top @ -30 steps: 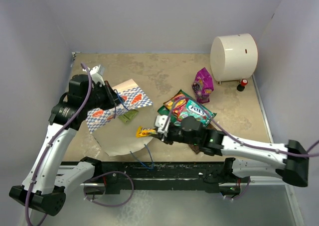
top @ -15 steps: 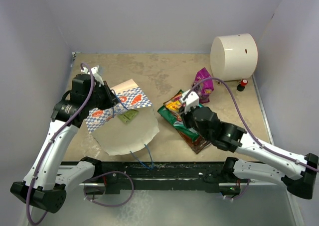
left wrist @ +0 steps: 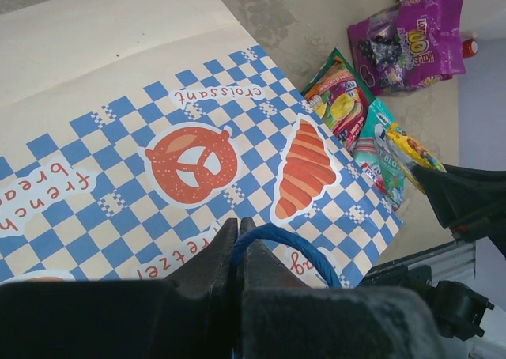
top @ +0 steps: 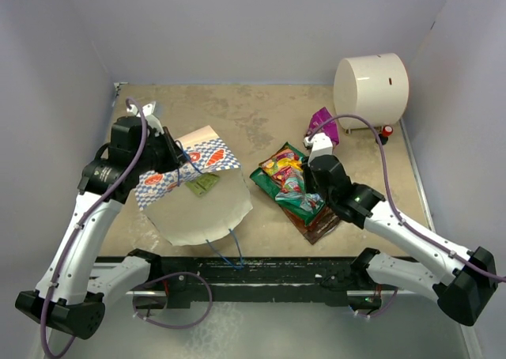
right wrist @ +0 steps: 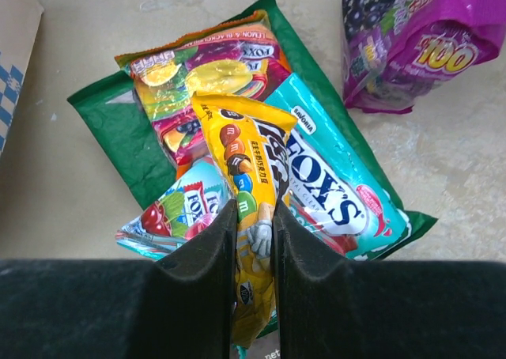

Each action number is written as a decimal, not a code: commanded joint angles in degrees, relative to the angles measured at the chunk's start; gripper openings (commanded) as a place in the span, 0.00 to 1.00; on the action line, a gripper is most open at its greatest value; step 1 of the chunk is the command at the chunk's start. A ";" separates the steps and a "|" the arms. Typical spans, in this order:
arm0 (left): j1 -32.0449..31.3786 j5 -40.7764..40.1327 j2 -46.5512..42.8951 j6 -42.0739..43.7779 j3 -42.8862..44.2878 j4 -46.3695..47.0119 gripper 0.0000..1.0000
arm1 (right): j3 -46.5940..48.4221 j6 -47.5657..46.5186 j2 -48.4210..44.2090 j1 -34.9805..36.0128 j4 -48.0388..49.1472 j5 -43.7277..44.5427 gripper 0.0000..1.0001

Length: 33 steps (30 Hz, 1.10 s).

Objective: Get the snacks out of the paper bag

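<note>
The paper bag (top: 202,205) lies on its side, its checkered band (left wrist: 198,137) facing up. My left gripper (top: 183,163) is shut on its blue cord handle (left wrist: 294,247), and its closed fingertips (left wrist: 239,234) show in the left wrist view. A small green packet (top: 204,185) lies on the bag. My right gripper (top: 307,183) is shut on a yellow candy packet (right wrist: 241,149) and holds it over the pile of snacks (top: 286,179); its fingertips (right wrist: 254,221) show in the right wrist view. The pile includes teal Fox's packets (right wrist: 332,185) and a green packet (right wrist: 111,130). The magenta pouch (right wrist: 411,43) lies beyond.
A large cream cylinder (top: 370,90) stands at the back right with a small red-capped bottle (top: 387,130) beside it. The walls close in on the left, back and right. The magenta pouch (top: 322,122) is partly hidden behind my right arm.
My right gripper has carried the yellow packet from the bag's mouth rightwards to above the snack pile. My left gripper has kept hold of the bag's handle.
</note>
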 commanded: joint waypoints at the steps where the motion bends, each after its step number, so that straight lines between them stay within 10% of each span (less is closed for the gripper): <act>1: 0.25 1.23 -0.11 2.08 2.58 1.35 0.00 | -1.52 4.26 -0.50 -0.97 2.04 -1.61 0.23; 15: 0.25 3.22 0.35 2.70 2.52 1.35 0.00 | -0.10 27.23 2.75 -1.77 -10.25 8.60 0.22; 33: 0.23 3.66 -0.24 2.71 2.68 1.26 0.00 | 2.25 12.37 -0.44 -1.81 -3.77 1.22 0.71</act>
